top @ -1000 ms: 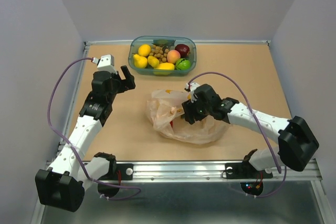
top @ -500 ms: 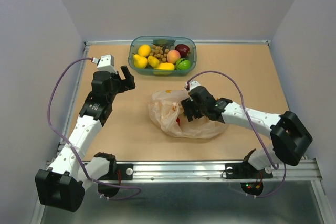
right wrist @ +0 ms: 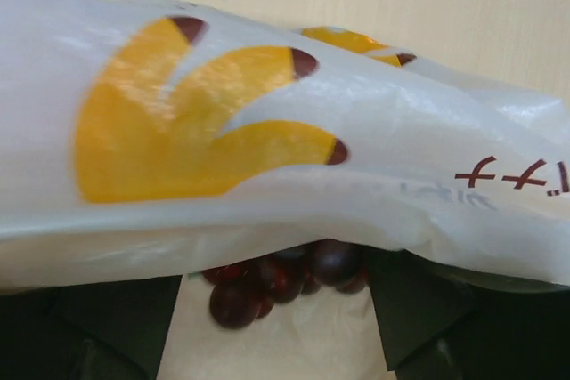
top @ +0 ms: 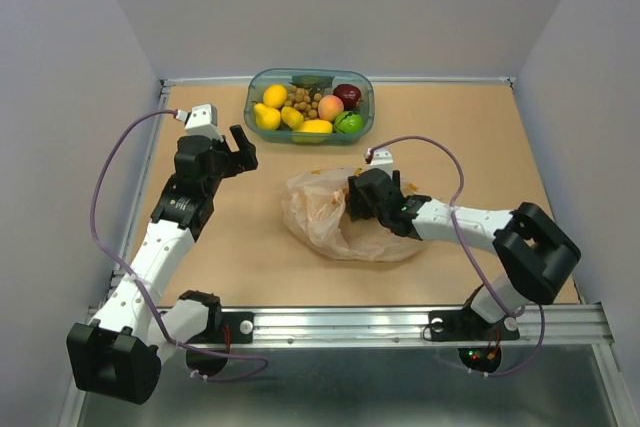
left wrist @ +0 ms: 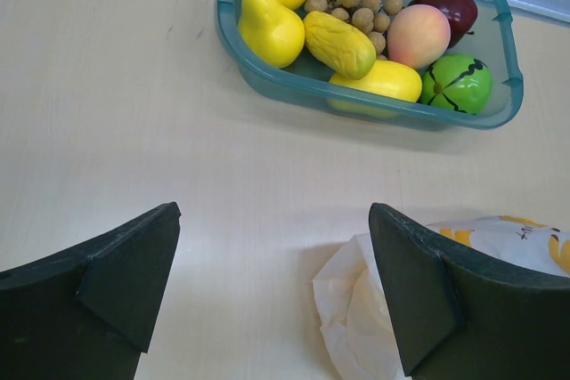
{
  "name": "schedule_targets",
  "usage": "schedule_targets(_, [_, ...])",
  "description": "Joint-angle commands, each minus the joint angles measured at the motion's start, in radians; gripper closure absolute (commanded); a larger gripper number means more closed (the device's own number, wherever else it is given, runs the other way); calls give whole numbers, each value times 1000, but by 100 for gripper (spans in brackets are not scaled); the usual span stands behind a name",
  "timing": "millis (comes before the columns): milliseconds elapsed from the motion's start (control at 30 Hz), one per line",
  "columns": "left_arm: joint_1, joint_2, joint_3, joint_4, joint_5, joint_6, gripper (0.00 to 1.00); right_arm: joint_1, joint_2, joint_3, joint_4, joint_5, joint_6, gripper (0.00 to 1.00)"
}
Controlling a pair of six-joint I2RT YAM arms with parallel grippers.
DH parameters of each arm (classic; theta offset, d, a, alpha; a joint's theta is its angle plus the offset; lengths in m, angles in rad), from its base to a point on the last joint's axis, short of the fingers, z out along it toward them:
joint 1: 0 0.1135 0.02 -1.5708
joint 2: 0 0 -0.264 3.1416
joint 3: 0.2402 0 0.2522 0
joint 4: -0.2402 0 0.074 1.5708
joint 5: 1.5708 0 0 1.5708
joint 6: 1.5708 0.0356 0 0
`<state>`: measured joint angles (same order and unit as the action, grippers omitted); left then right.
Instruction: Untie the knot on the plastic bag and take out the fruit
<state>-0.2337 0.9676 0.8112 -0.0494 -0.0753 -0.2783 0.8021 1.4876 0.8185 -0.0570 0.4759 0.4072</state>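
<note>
A clear teal tub (top: 249,107) sits at the upper centre of the tan table (top: 480,137). Inside, a brown cluster of small balls (top: 303,102) lies mid-tub, and a green apple (top: 350,123) sits in its lower right corner.

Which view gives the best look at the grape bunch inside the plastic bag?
Right wrist: the dark grape bunch shows just under the raised film of the plastic bag, close up. Top external shows the bag, but no grapes can be made out. Left wrist catches only a corner of the bag.
</note>
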Motion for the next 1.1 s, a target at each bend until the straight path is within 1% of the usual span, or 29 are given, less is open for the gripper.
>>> schedule_targets(0, [-1, -24, -7, 33, -1, 8, 2, 6, 94, -45, 144, 127, 113, 22])
schedule_targets(67, [-1, -26, -7, 33, -3, 8, 2, 6, 135, -56, 166, 133, 131, 26])
schedule_targets(133, [-1, -26, -7, 34, -3, 8, 2, 8, 158, -59, 180, 127, 133, 36])
schedule_targets(167, [-1, -27, -7, 34, -3, 8, 2, 8, 166, -62, 180, 122, 130, 51])
schedule_targets(233, [-1, -26, -7, 33, -1, 8, 2, 6, 152, -68, 180, 92, 116, 70])
schedule_targets(267, [-1, -26, -7, 33, -1, 8, 2, 6, 117, -74, 180, 81, 111, 84])
schedule_targets(300, [-1, -26, -7, 33, -1, 8, 2, 6, 97, -84, 178, 54, 84, 88])
schedule_targets(333, [-1, -26, -7, 33, -1, 8, 2, 8, 76, -88, 175, 35, 62, 91])
schedule_targets(400, [-1, -26, -7, 33, 0, 8, 2, 6, 8, -84, 148, -11, 30, 95])
schedule_targets(500, [-1, -26, -6, 34, 0, 8, 2, 6, -65, -35, 6, -113, -28, 99])
schedule_targets(567, [-1, -27, -6, 34, 2, 8, 2, 8, -101, -24, -39, -152, -50, 99])
schedule_targets(700, [-1, -29, -7, 34, -6, 11, 2, 6, -202, -10, -122, -276, -113, 99])
schedule_targets(733, [-1, -29, -7, 33, -6, 11, 2, 6, -231, -5, -159, -342, -142, 99])
schedule_targets(800, [-1, -29, -7, 34, -4, 11, 2, 8, -253, 16, -208, -425, -178, 100])
schedule_targets(1067, [-1, -29, -7, 34, -6, 11, 2, 6, -354, 99, -291, -624, -271, 100])
